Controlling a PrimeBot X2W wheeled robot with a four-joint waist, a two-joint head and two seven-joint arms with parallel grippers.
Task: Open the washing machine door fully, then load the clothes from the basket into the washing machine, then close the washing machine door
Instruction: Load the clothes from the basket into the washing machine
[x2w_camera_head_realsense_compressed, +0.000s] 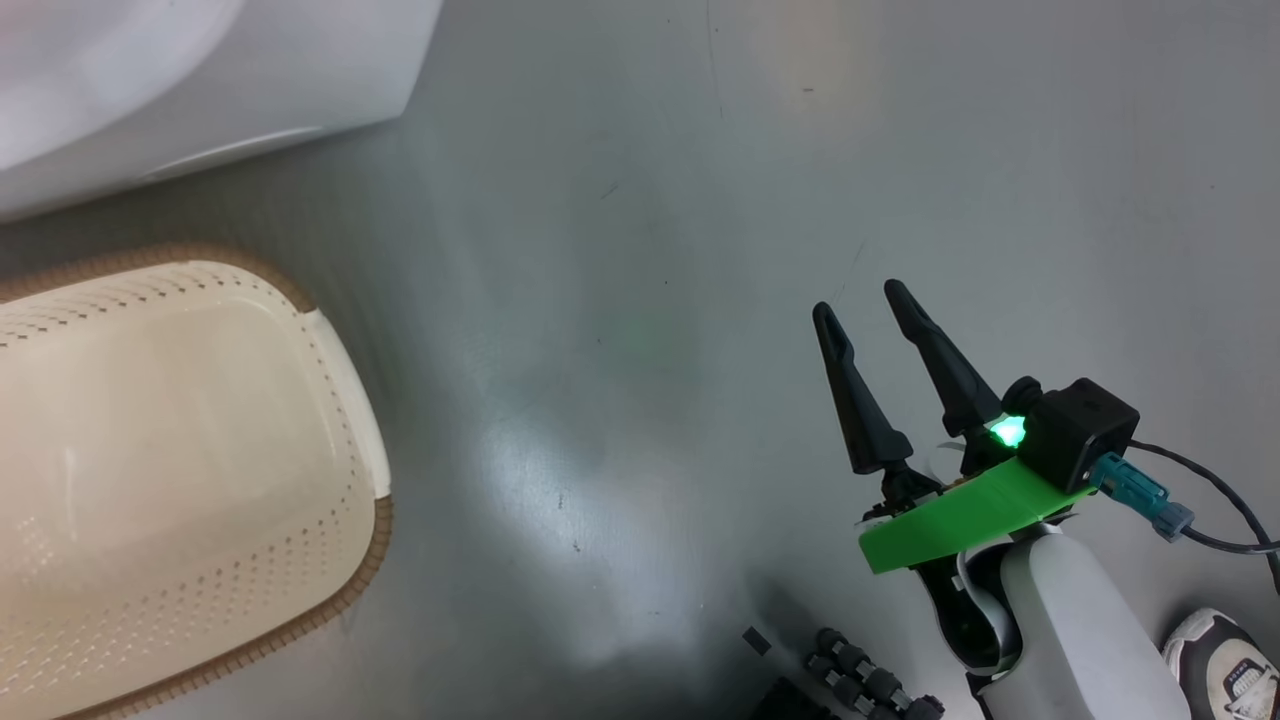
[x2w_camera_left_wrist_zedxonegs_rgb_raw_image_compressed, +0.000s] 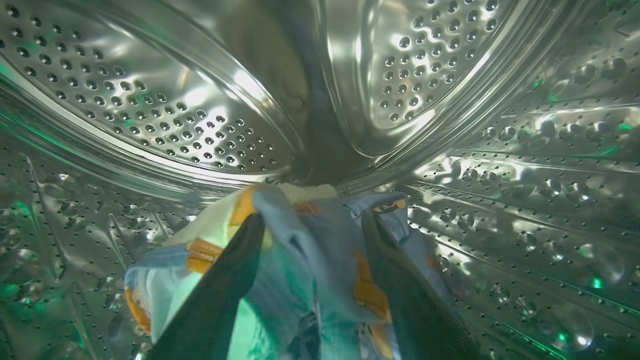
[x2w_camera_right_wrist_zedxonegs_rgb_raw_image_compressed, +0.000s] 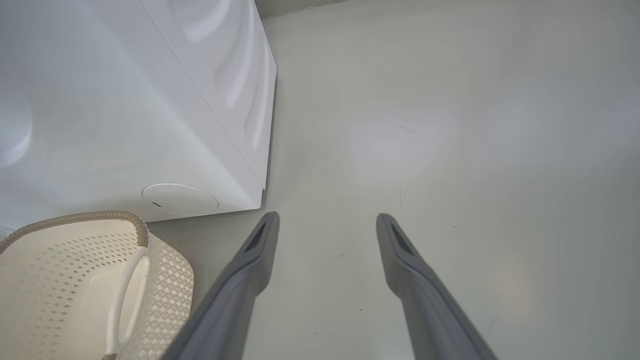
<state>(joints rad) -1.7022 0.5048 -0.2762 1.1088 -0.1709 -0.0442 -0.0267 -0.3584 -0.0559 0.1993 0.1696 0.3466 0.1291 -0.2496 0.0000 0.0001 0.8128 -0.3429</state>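
Two small garments, one cream cartoon-print, one blue with orange patches, lie in the perforated steel drum of the white washing machine, bunched between the spread, unclamped fingers of the left gripper, while the right gripper hangs open well apart outside.

The left gripper is inside the washing machine. Shiny steel walls full of little holes are all around it. Its two dark fingers stand wide apart. The clothes, blue and cream with orange patches, sit bunched between the fingers, near the drum's round back wall.
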